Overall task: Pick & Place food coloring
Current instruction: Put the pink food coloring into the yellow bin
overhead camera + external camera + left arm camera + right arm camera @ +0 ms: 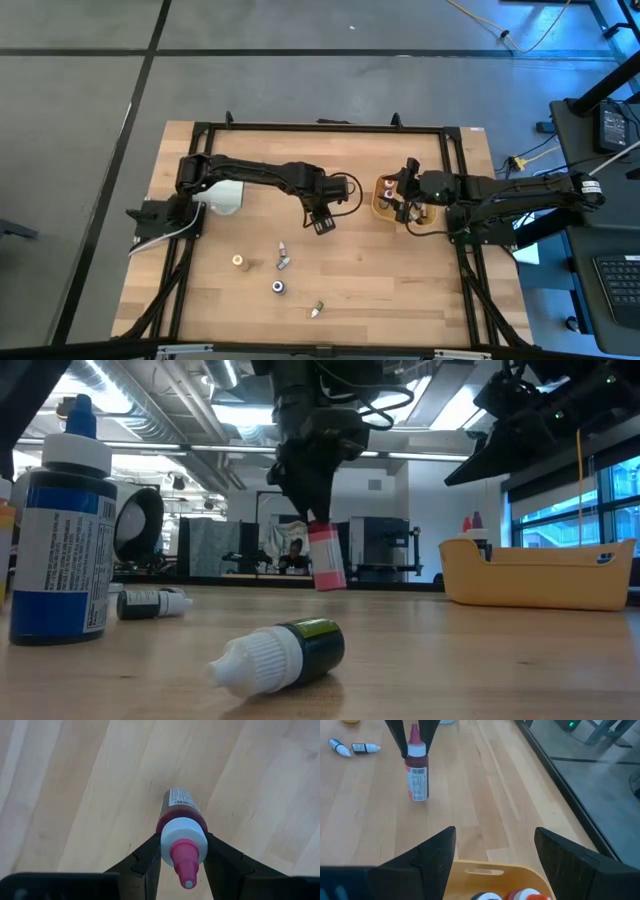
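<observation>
My left gripper [322,222] is near the table's middle, shut on a red food coloring bottle [326,562] with a white cap and pink tip [184,862]. My right gripper [495,855] is open and hovers over the tan tray [384,205], touching nothing. Two bottles [525,895] stand inside the tray. Several more bottles lie or stand on the wood toward the near edge: an orange one [238,261], a blue one [278,287], a dark green one on its side [285,650] and two small ones [283,255]. My left gripper pinches the red bottle at its white cap [184,836], one finger [145,862] on each side. The fingers come from above, pointing down. The bottle hangs below them, cap up and slightly tilted, its base just off the table [330,586].
A large blue-labelled bottle [60,540] stands close to the low camera. Black frame rails [320,127] run along the table's edges. Bare wood [360,270] lies between the loose bottles and the tray. A person sits in the room beyond the table [294,555].
</observation>
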You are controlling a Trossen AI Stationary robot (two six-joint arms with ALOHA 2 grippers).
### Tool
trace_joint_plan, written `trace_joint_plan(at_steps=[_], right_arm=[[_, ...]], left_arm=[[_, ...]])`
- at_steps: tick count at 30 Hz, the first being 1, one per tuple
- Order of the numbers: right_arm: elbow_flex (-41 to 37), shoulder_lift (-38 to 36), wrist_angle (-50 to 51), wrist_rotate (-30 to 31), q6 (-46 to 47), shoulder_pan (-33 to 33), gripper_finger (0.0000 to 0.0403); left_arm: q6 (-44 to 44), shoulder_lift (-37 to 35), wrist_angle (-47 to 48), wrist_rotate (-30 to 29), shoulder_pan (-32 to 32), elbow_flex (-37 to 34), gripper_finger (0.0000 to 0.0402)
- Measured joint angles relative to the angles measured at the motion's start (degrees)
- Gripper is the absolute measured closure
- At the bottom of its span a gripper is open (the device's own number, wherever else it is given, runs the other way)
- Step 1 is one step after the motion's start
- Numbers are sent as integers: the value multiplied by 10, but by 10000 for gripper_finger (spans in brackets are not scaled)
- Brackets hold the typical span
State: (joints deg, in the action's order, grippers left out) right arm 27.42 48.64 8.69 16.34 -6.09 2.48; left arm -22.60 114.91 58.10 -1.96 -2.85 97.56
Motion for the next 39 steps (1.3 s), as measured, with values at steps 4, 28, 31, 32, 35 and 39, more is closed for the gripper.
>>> trace_joint_plan(at_steps=[4,28,31,32,35,39], right_arm=[[0,0,0,0,0,0,130],[0,0,1,0,-1,0,130],[0,0,1,-1,0,0,130],[0,0,-3,-1,0,0,130],[0,4,-19,-20,7,0,130],[0,18,-53,-75,13,-1,130]], left_arm=[[-1,0,1,0,0,0,268],[3,-17,82,-10,13,0,303],[61,-25,93,-44,36,-1,300],[71,-29,92,-60,46,-6,300],[78,-52,39,-117,72,-38,301],[75,-105,-74,-136,98,-126,303]])
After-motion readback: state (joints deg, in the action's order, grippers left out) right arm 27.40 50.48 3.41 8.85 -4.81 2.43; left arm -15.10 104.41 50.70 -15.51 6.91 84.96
